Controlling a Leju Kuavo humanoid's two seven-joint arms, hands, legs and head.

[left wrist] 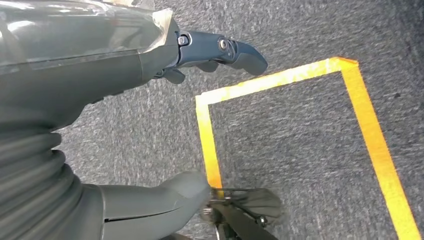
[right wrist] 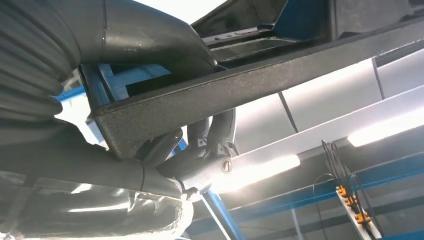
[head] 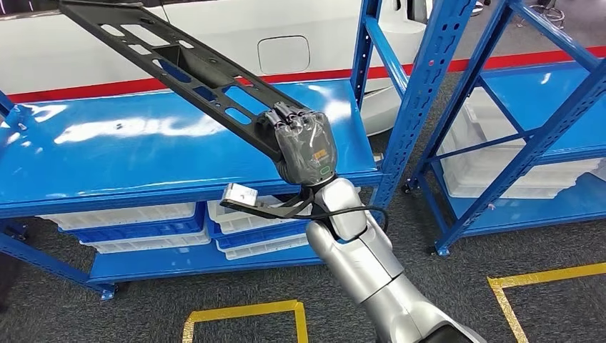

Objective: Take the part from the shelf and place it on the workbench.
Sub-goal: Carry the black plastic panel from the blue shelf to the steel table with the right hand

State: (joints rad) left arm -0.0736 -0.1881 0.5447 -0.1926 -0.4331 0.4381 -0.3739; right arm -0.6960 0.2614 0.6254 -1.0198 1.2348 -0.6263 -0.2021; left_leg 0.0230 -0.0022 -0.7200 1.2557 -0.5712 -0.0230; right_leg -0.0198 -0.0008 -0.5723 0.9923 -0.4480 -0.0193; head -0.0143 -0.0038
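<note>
A long black frame part (head: 179, 68) with several cut-outs is lifted above the blue shelf (head: 143, 161), slanting up toward the far left. My right hand (head: 304, 143) grips its near end, fingers wrapped around the bar. In the right wrist view the same black part (right wrist: 260, 85) crosses the picture, with the thumb over it and the dark fingers (right wrist: 205, 150) curled beneath. My left hand (left wrist: 150, 55) hangs over the grey carpet holding nothing, its dark fingers (left wrist: 225, 52) apart from the thumb (left wrist: 165, 200).
The blue shelf's lower level holds white bins (head: 128, 218). Blue uprights (head: 421, 100) stand to the right, with a second rack and white trays (head: 514, 171) beyond. Yellow tape squares (head: 243, 314) mark the grey carpet. A white car body (head: 214, 36) stands behind the shelf.
</note>
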